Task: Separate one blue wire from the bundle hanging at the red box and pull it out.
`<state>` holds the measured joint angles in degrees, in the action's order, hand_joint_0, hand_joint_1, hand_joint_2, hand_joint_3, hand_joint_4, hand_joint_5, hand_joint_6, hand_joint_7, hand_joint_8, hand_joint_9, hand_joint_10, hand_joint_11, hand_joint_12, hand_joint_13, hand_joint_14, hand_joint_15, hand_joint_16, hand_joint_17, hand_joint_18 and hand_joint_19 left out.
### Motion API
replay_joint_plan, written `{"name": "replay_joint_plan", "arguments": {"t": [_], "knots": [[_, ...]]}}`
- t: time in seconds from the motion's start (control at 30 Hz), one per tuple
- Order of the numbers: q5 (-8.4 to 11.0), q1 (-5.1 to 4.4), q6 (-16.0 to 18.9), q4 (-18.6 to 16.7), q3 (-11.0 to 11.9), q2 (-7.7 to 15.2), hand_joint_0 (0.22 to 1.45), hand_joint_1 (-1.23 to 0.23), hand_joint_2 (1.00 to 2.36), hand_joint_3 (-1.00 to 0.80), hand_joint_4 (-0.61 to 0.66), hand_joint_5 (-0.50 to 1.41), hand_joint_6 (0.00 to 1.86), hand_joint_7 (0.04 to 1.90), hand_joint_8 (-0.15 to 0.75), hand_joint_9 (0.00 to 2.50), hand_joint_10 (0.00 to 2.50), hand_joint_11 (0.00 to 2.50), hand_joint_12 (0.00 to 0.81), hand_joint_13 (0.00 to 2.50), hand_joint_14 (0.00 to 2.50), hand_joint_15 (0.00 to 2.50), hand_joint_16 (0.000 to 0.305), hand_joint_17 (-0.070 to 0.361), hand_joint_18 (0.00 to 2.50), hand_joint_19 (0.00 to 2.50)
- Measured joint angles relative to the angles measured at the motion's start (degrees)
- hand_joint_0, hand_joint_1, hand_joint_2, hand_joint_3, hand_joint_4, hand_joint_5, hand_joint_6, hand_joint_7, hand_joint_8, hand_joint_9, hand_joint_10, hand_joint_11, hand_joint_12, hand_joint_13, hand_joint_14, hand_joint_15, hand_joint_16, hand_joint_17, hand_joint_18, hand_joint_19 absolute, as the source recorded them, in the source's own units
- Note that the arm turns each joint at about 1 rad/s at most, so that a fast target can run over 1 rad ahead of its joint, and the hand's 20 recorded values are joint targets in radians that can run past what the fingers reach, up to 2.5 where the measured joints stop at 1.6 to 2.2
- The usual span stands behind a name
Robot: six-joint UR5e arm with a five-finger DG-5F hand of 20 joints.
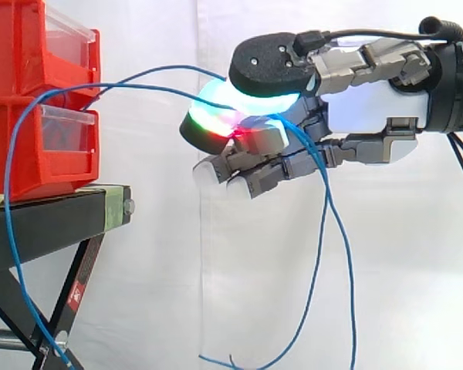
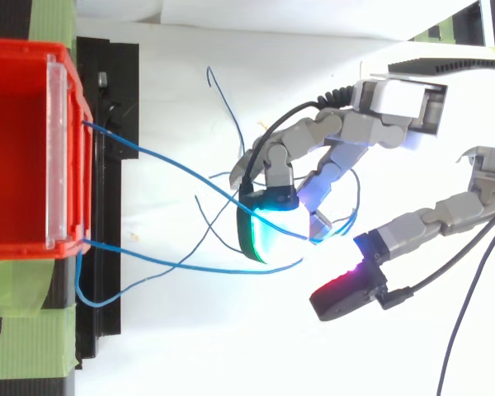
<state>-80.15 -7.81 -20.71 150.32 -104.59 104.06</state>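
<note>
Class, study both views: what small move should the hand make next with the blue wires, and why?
Probably draw the hand slightly away from the red bins. Its pads pinch blue wire that runs to the bins, while two strands hang below the hand, so a short pull should show which one comes free.

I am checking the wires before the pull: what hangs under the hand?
Under the hand, blue wire hangs in two long strands before the white curtain. The curled fingers cover the stretch that runs through the hand.
</note>
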Motion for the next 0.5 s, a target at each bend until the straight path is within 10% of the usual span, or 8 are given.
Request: {"name": "replay_joint_plan", "arguments": {"t": [0.5], "knots": [[0.17,0.00,-0.7,-1.3,0.0,0.0,0.59,-0.85,1.01,-0.44,0.12,-0.20,0.73,1.20,0.240,0.72,0.02,1.48,0.278,0.23,0.02,0.57,0.048,0.108,0.22,0.57]]}}
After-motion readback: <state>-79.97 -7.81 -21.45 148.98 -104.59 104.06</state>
